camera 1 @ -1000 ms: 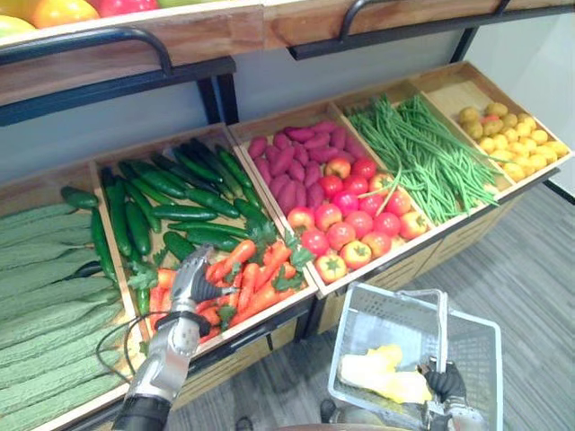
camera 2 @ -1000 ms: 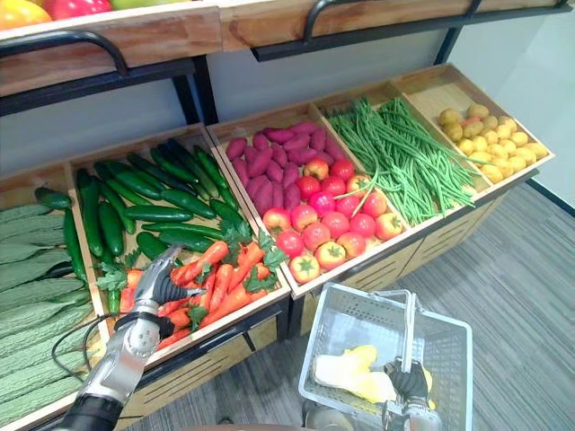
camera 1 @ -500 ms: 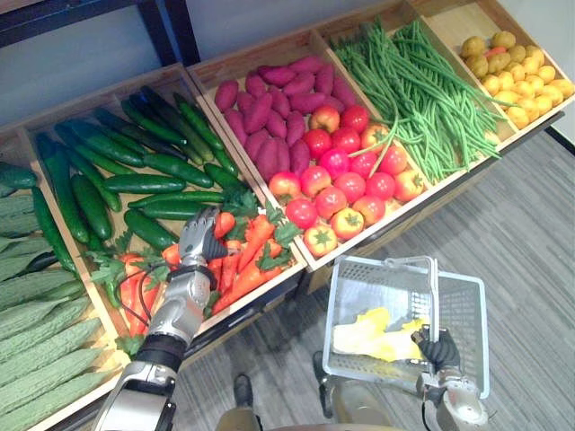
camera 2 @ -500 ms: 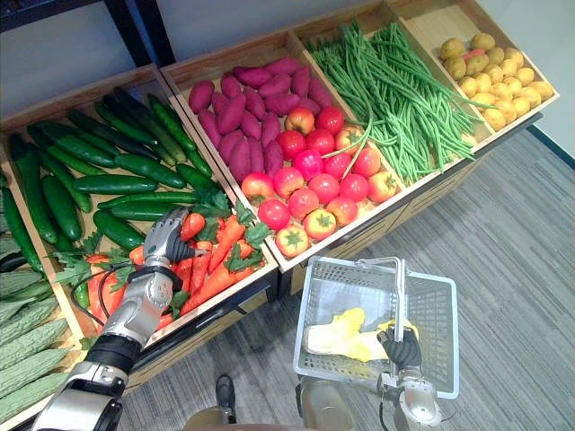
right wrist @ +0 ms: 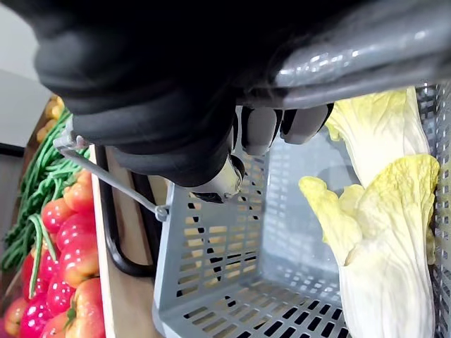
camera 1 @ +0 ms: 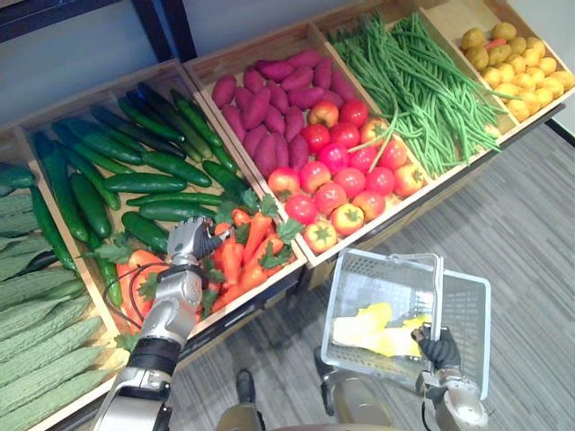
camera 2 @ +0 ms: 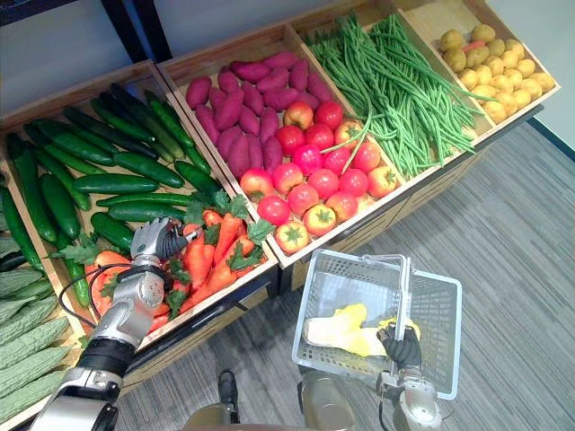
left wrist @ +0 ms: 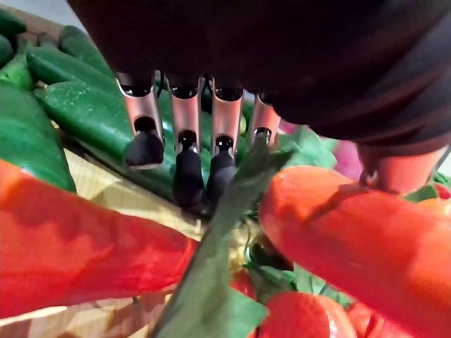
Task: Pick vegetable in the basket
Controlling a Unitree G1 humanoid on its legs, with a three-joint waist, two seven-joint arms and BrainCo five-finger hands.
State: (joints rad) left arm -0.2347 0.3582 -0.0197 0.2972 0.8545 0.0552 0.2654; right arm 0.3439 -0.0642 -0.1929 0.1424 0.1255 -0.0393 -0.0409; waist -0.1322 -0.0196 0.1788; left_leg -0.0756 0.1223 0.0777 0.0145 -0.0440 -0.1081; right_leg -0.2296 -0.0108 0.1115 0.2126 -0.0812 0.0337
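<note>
Orange tapered carrots with green leafy tops [camera 1: 254, 235]: heaped at front edge of slanted wooden crate [camera 1: 99, 97], below dark green cucumbers [camera 1: 144, 184]. Likely stiff, light, smooth; grasp mid-body, not leaves. Left hand [camera 1: 190, 241] among them, fingers loose, empty. Right hand [camera 1: 437, 348] clenched round grey plastic mesh basket [camera 1: 373, 283] handle.

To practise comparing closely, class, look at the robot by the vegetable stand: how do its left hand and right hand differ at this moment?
The left hand is up among the carrots; the right hand is low, at the basket. The left hand's fingers point straight down, loose and empty; the right hand's curl round the basket's handle. Both wear dark ribbed covers.
</note>
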